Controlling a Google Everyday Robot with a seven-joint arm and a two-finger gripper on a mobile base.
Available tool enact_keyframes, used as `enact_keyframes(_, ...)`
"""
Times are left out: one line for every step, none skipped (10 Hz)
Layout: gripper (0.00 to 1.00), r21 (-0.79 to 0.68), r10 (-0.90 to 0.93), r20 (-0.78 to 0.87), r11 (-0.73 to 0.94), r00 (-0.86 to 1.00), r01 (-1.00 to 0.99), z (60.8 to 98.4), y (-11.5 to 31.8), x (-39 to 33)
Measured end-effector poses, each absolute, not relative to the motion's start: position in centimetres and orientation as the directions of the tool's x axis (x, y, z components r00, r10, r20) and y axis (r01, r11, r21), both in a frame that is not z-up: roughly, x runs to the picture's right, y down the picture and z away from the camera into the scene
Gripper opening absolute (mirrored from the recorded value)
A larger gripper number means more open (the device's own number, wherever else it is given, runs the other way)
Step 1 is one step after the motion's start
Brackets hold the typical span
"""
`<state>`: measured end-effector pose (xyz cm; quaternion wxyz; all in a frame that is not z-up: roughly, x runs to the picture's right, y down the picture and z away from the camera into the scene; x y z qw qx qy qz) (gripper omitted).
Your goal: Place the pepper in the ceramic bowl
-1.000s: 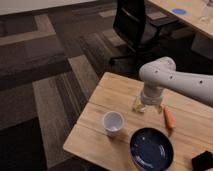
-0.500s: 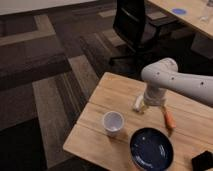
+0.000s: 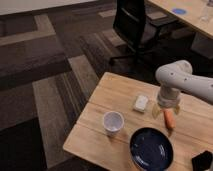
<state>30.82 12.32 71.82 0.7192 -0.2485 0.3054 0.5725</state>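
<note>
The pepper (image 3: 169, 119) is small, slim and orange-red. It lies on the wooden table (image 3: 100, 132), just above the right part of the rim of the ceramic bowl (image 3: 151, 149), a wide, shallow, dark-blue dish near the table's front edge. My gripper (image 3: 167, 110) hangs from the white arm (image 3: 175, 77) directly over the pepper's upper end, well above it. It does not touch the pepper. The bowl holds nothing.
A white cup (image 3: 113, 122) stands left of the bowl. A pale rectangular block (image 3: 141, 103) lies left of the gripper. A black object (image 3: 202, 161) sits at the table's front right corner. A black office chair (image 3: 135, 25) stands behind the table, on carpet.
The gripper has moved right, from over the pale block to over the pepper. The block, cup, bowl and pepper have not moved.
</note>
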Motion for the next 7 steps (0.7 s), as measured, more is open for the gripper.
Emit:
enact_keyframes(0.65,-0.007,0.672,-0.724,0.221,0.157,-0.975,71.80,12.33,30.89)
enact_keyframes(0.65,-0.007,0.672,-0.724,0.221,0.157,-0.975,71.81,12.30,30.87)
enact_keyframes(0.65,-0.006,0.672,-0.724,0.221,0.157,-0.975,71.81,12.30,30.88)
enact_keyframes(0.65,-0.006,0.672,-0.724,0.221,0.157,-0.975,71.81,12.31,30.89)
enact_keyframes(0.65,-0.006,0.672,-0.724,0.221,0.157,-0.975,71.81,12.32,30.91)
enact_keyframes(0.65,-0.005,0.669,-0.727,0.219,0.154,-0.976,71.92,12.57,31.03)
enact_keyframes(0.65,-0.005,0.665,-0.732,0.213,0.148,-0.977,72.23,12.94,31.37)
